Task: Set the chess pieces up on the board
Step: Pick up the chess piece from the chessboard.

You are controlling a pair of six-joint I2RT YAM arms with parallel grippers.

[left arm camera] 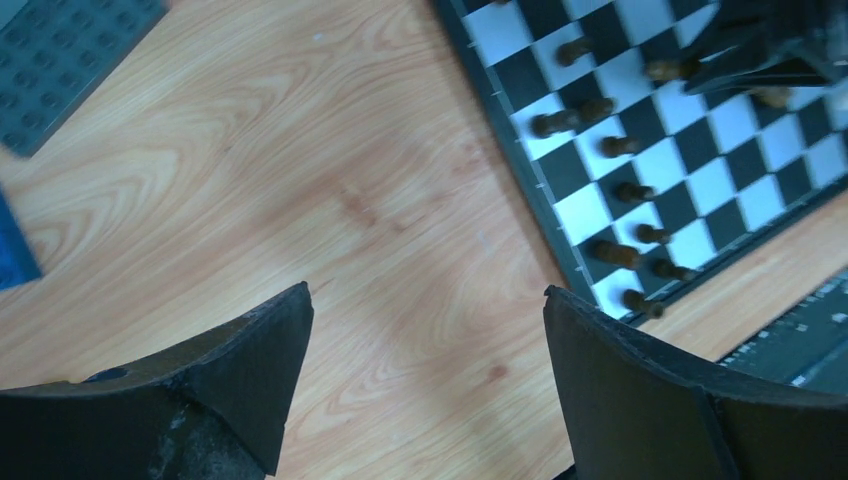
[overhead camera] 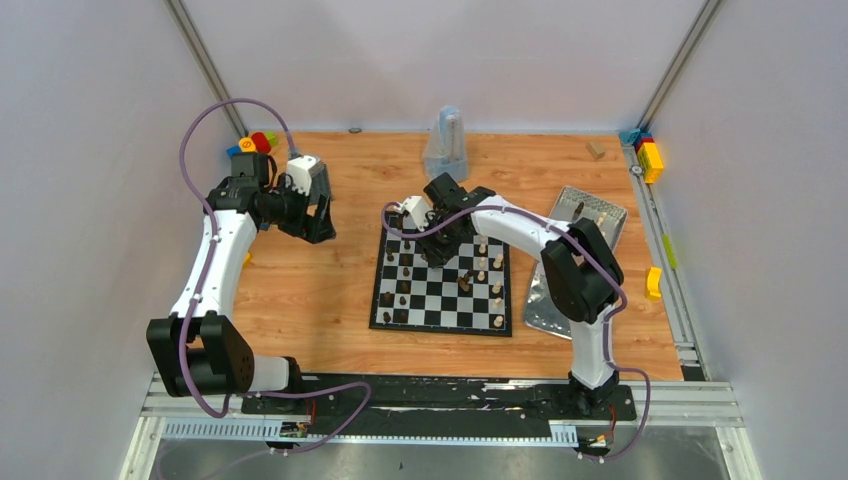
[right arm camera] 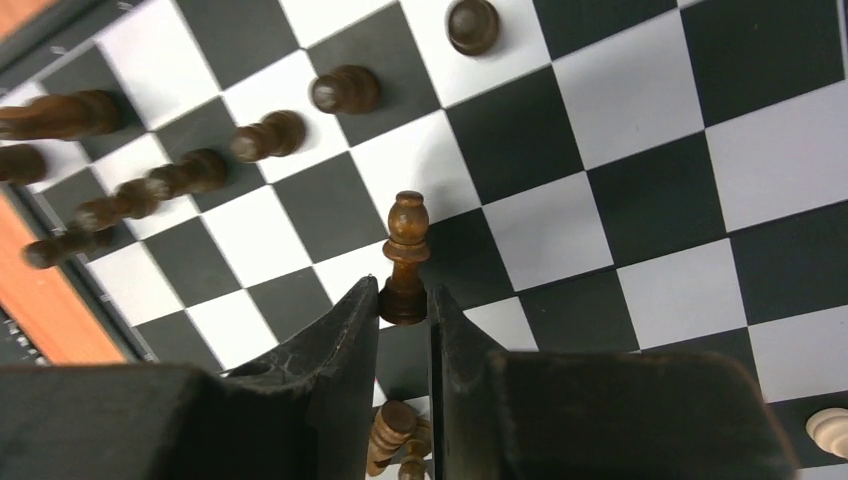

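Dark piece (right arm camera: pixel 405 255): base sat between the right gripper (right arm camera: pixel 401 290) fingertips, head pointing away from the jaws. Its long axis ran roughly in line with the fingers. In the right wrist view it was over a square boundary a few files in from the left edge of the board (right arm camera: pixel 640 90). Couldn't tell whether the base was down on the board or held just clear of it.

Right jaws: narrow, pinched on that base, both fingers looking in contact.

Other dark pieces (right arm camera: pixel 190 170) stood in a line along the board's left edge, apart from the held one. More dark pieces showed under the jaws, too hidden to read. Pale pieces (overhead camera: pixel 497 290) stood along the board's right side.

Left gripper (left arm camera: pixel 425 292): jaws spread wide, nothing between them, over the bare table (left arm camera: pixel 300 180) off the board's left side, well apart from the held piece. The right arm was clearly the nearer one.

My read: the next move depends on that axis. If the piece is to stand, its base needs to land flat inside one square, not across the line. The fingers would then open and back out along their own line, away from the head. Risk is tipping it into the left-edge row.
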